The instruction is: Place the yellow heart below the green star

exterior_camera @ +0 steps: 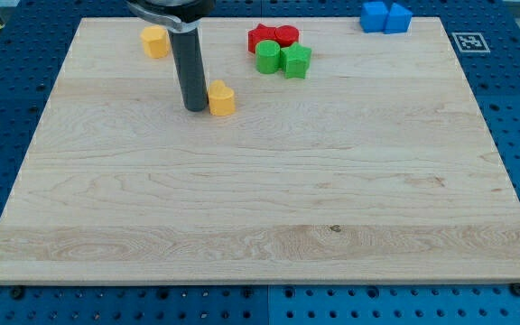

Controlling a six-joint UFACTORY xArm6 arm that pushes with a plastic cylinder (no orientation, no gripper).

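Observation:
A yellow block, which looks like the heart, lies on the wooden board at the upper left of centre. My tip stands just to its left, touching or nearly touching it. Two green blocks sit up and to the right: a rounded one and an angular one that looks like the star. The yellow block is below and to the left of both, about a block's width lower than the star.
A second yellow block sits near the top left. Two red blocks touch the green ones from above. Two blue blocks lie at the board's top edge on the right.

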